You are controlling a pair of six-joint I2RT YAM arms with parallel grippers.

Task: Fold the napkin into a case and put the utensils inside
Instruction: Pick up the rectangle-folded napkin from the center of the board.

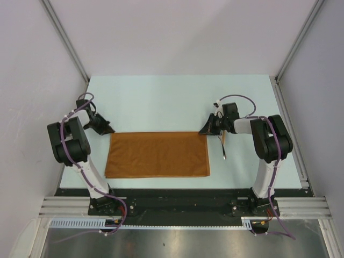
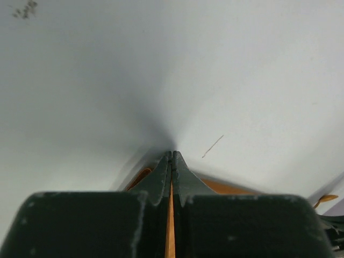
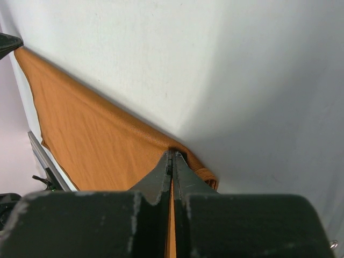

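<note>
**Both grippers pinching far corners of flat napkin**

Napkin (image 1: pixel 157 155) is lying flat on the table (image 1: pixel 177 102) as a wide rust-orange rectangle, sitting in the near half, approx. centred btwn the two arms. Its long axis is running left-right, parallel w/ the near table edge; short sides are facing the arms. The near edge is lying just shy of the table's near border.

Left gripper (image 1: pixel 107 130) is sitting at the far-left corner, fingers pressed together, no gap showing. In the left wrist view orange cloth is showing on both sides of the tips and as a thin line btwn them, so it is looking clamped on that corner.

Right gripper (image 1: pixel 205 130) is doing likewise at the far-right corner: fingers together, tips meeting right where the cloth corner is bunching up a little, per the right wrist view.

A thin utensil (image 1: pixel 224 149) is lying just beside the napkin's right edge, long axis running near-far, i.e. across the napkin's. Its far end is passing under the right arm; can't tell which utensil it is.
</note>
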